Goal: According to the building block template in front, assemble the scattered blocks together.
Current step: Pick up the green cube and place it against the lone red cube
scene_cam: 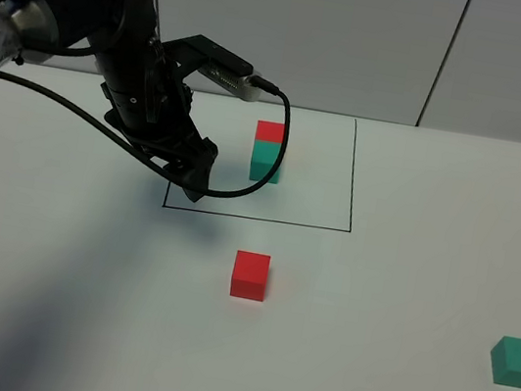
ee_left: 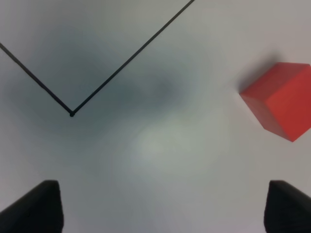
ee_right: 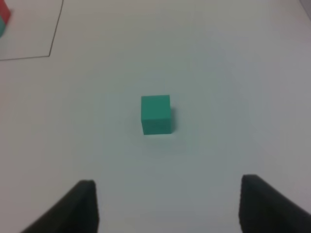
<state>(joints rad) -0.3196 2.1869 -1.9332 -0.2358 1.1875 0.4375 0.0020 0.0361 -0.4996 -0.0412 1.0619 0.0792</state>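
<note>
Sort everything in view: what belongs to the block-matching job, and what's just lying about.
Job: framed red-and-teal template; loose red cube; loose teal cube; left hand and right hand, both open.
Just there: white table; black cable on the arm.

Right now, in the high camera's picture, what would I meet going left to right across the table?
Robot's left gripper, loose red block, loose teal block. The framed pair lines up with the red block, so it's left out.
</note>
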